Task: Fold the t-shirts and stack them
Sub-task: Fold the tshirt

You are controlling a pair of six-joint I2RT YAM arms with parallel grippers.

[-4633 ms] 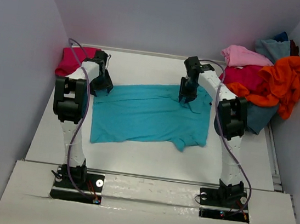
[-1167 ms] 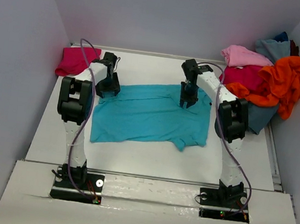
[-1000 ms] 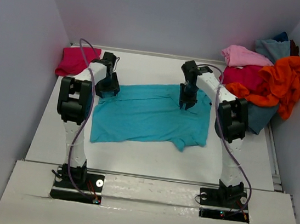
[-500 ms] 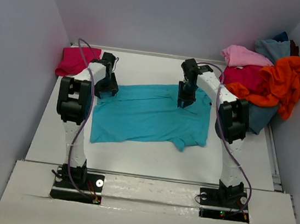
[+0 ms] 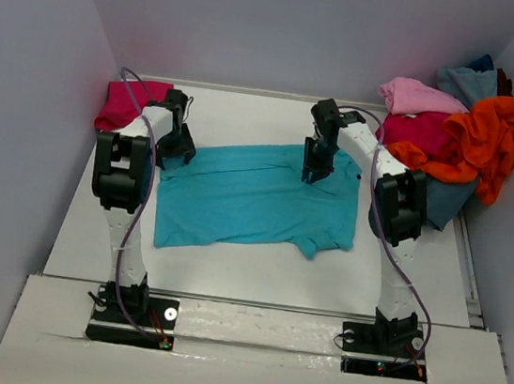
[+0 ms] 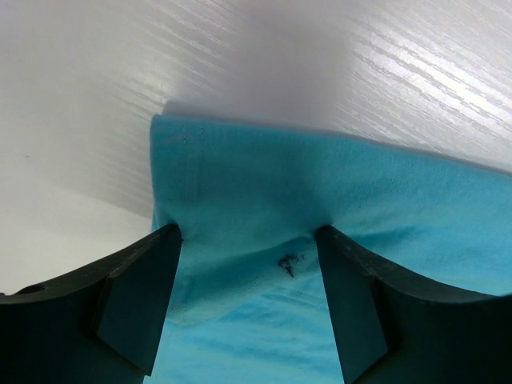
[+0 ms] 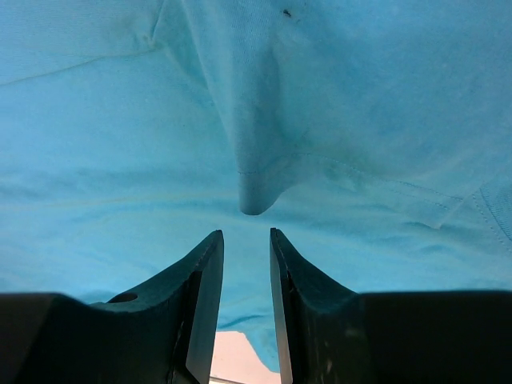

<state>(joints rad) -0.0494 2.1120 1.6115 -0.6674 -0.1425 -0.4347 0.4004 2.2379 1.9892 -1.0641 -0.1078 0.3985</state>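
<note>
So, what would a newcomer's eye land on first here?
The bright turquoise cloth t-shirt spread flat in the middle, left gripper and right gripper at its far edge. Then the jumbled heap of orange, pink, crimson and blue shirts in the far right corner, and a magenta shirt far left.

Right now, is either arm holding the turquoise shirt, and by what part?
Neither. The left fingers stand wide apart astride a hemmed corner of the turquoise t-shirt; the right fingers are narrowly apart and empty, just short of a raised fold.
</note>
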